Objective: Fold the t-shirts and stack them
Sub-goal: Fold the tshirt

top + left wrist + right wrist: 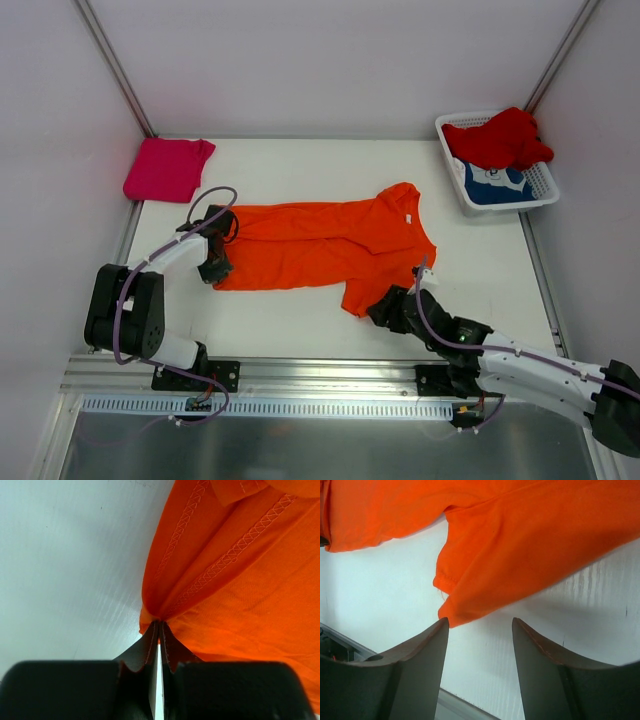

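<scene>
The orange t-shirt lies spread sideways in the middle of the table, its collar toward the right. My left gripper is shut on the shirt's bunched hem corner at its left end; in the left wrist view the jaws pinch orange cloth. My right gripper stands open on the table just short of the near sleeve. In the right wrist view the sleeve tip lies just beyond my left finger, and nothing is between the jaws. A folded magenta t-shirt lies at the back left.
A white lattice basket stands at the back right with a red t-shirt heaped over a blue one. White walls close in the table on three sides. A metal rail runs along the near edge.
</scene>
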